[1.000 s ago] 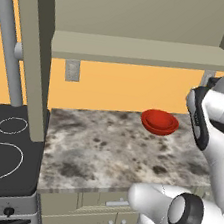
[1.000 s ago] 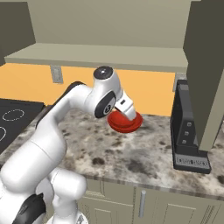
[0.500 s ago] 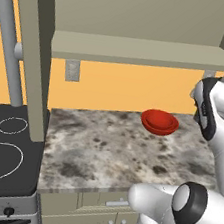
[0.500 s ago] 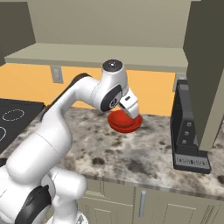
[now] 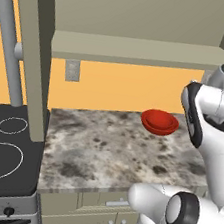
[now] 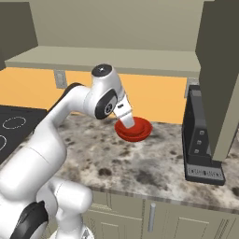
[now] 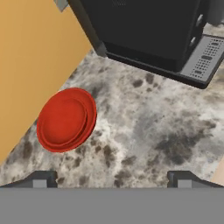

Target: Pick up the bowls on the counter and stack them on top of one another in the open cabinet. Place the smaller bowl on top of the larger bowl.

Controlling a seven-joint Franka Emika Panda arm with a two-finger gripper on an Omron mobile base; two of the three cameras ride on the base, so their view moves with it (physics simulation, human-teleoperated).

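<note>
A glossy red bowl (image 5: 159, 122) rests on the speckled counter (image 5: 104, 148) near the orange back wall. In the hand view the red bowl (image 7: 65, 119) shows a second rim line inside it; I cannot tell if that is a smaller bowl nested in it. My gripper (image 7: 112, 178) hovers above the counter (image 7: 144, 127), beside the bowl, open with nothing between its fingertips (image 7: 41, 179). In the right base view the arm's hand partly covers the bowl (image 6: 137, 130). The open cabinet's shelf (image 5: 137, 51) runs above the counter, bare.
A black coffee machine (image 6: 200, 140) stands on the counter right of the bowl, also at the top of the hand view (image 7: 148, 30). The black stovetop (image 5: 2, 154) lies at the left. The open cabinet doors (image 5: 31, 52) (image 6: 219, 70) hang on either side.
The arm's upper joints have shifted and risen a little while the hand stays near the bowl. The bowl has not moved.
</note>
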